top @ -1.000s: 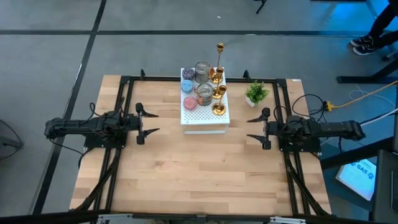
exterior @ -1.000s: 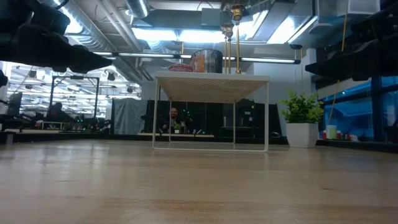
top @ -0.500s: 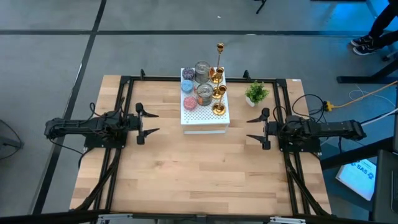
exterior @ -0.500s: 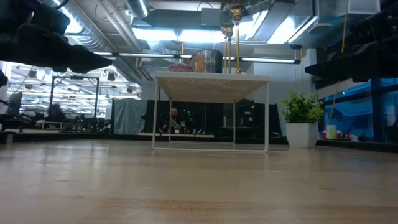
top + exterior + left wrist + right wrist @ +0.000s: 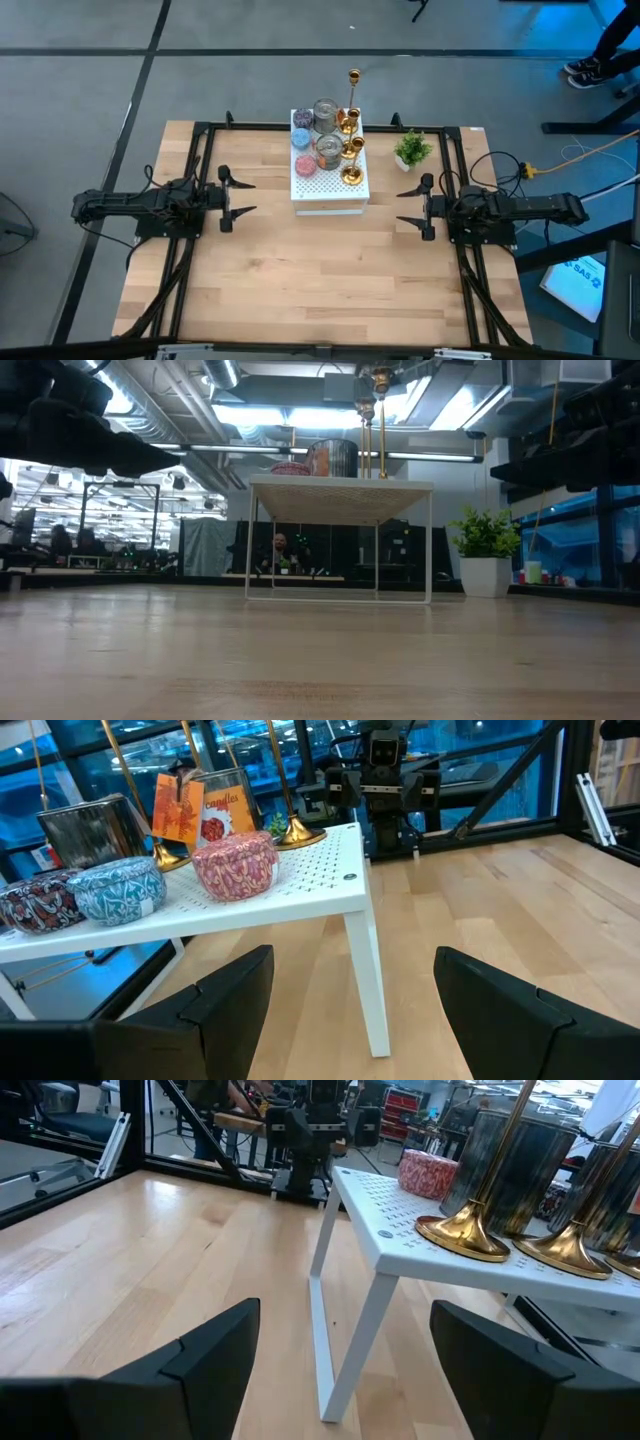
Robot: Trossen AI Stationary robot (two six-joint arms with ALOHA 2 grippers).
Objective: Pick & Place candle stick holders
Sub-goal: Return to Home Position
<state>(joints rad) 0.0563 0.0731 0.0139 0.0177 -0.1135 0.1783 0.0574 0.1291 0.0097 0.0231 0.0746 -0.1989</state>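
The wooden table carries a black frame along its sides, and on it the left arm and the right arm lie low and stretched inward from opposite edges, facing each other. The left gripper hangs over the bare wood on the shelf's left side, fingers spread wide with nothing between them. The right gripper is likewise spread and empty, just off the shelf's right front corner. The white perforated shelf stands on thin legs at the middle of the table's far side, between the two arms. Just beside it, toward the right arm, sits the plant in a white pot. Everything the task concerns is on top of the shelf. Two tins stand one behind the other down its middle. The gold holders form a row along the edge facing the right arm, their round bases flat on the perforated top, and the tall holder rises at the far end of that row. Along the edge facing the left arm sit three small round candles: the pink candle nearest the front, the blue candle behind it, and the dark candle farthest back.
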